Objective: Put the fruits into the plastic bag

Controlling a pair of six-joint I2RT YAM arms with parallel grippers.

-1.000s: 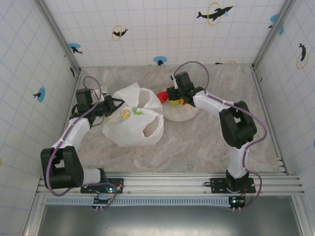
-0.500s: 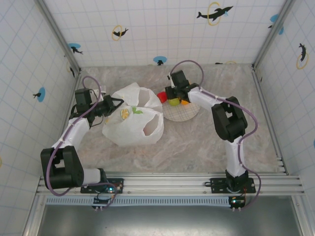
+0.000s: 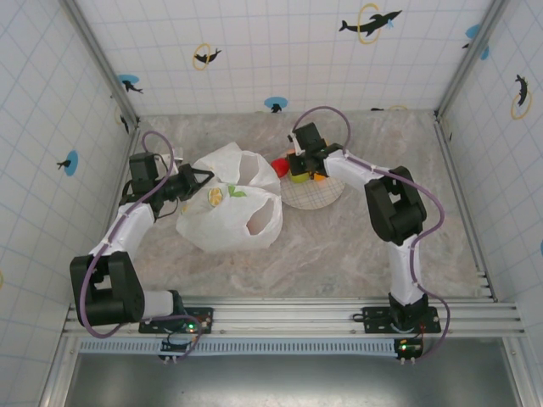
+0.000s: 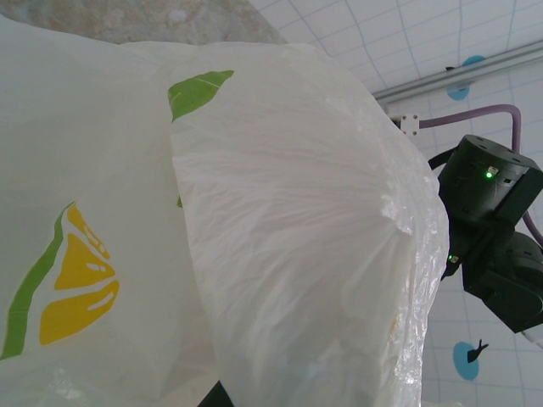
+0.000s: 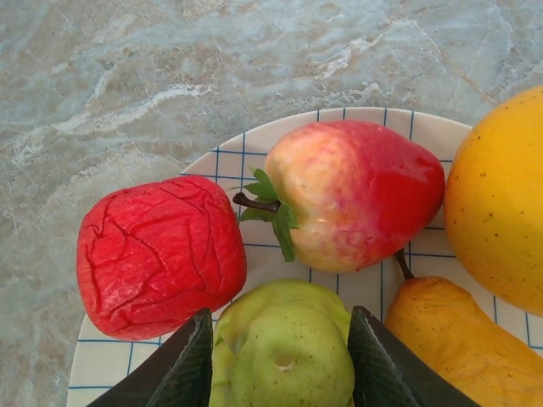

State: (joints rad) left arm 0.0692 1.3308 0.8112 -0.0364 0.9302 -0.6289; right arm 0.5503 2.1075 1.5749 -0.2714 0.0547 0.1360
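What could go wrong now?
1. The right gripper straddles the green fruit, which is packed against the strawberry and pear on the plate. Lifting could roll those off.
2. The smooth fruit might slip out.
3. The left gripper holds the bag, but it sags. A dropped fruit could miss its mouth.

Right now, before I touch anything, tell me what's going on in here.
Two arms are bagging toy fruit. The left gripper is shut on the edge of the plastic bag. The right gripper is down over the checked plate, with its fingers against both sides of the green fruit, which is not yet lifted. A red strawberry, an apple, an orange and a yellow pear also sit on the plate.
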